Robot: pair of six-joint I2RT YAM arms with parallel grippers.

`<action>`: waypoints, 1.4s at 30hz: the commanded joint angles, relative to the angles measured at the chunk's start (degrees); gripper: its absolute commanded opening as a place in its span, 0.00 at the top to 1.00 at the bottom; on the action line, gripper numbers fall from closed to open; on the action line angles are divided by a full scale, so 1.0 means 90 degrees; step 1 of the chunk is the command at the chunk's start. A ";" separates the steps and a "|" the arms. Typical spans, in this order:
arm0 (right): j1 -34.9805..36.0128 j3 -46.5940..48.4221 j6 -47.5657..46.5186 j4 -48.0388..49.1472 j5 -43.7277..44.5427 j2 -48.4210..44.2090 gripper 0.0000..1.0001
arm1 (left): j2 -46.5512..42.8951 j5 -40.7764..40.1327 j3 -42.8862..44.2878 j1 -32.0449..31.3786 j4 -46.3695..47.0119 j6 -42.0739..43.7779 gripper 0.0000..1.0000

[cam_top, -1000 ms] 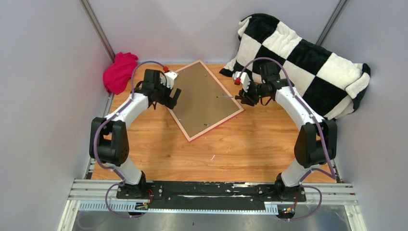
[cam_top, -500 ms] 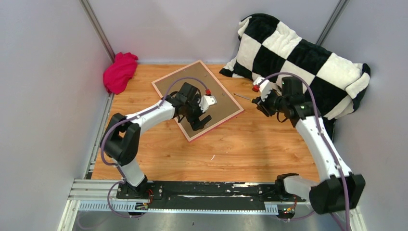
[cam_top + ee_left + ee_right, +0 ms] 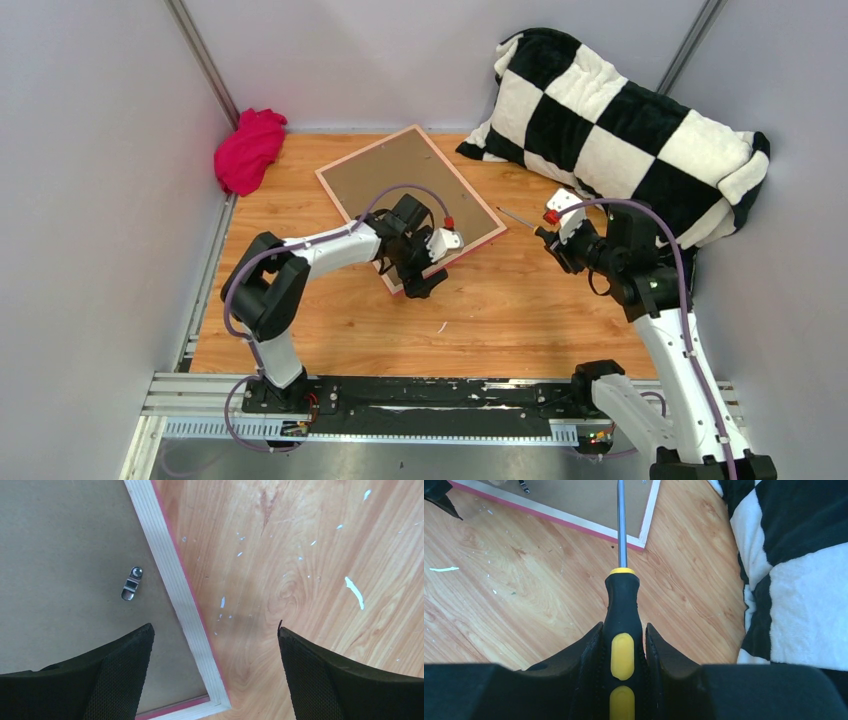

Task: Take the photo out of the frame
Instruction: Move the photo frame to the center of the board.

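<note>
Top external: the frame point(image 3: 400, 175) lies back-up, long axis far-left to near-right

Black-white checkered pillow point(image 3: 640, 130) back right; magenta cloth point(image 3: 248, 150) back-left corner; black-yellow screwdriver point(image 3: 622, 610); wooden table point(image 3: 500, 320).

Here's the frame point(image 3: 405, 172) lying back-up, front face pressed to the table, unseen. From above, the left gripper point(image 3: 420, 272) blocks part of its near-right edge. In the right wrist view the screwdriver point(image 3: 622, 600) runs off the top edge, tip cut away.
</note>
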 commanded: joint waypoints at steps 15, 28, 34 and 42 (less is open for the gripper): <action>-0.0070 -0.0468 0.0045 0.0450 -0.0258 -0.0355 1.00 | 0.0230 0.0047 -0.0354 -0.0560 -0.1113 0.0357 0.43; -0.0071 -0.0533 0.0057 0.0557 -0.0234 -0.0316 1.00 | -0.0686 0.0763 -0.1216 -0.1228 -0.2365 0.1427 0.44; -0.0072 -0.0628 0.0040 0.0608 -0.0225 -0.0355 1.00 | -0.1023 0.0919 -0.1571 -0.1751 -0.2665 0.1727 0.46; -0.0071 -0.0692 0.0032 0.0657 -0.0309 -0.0310 1.00 | -0.2363 0.0567 -0.1209 -0.1423 -0.2671 0.1219 0.26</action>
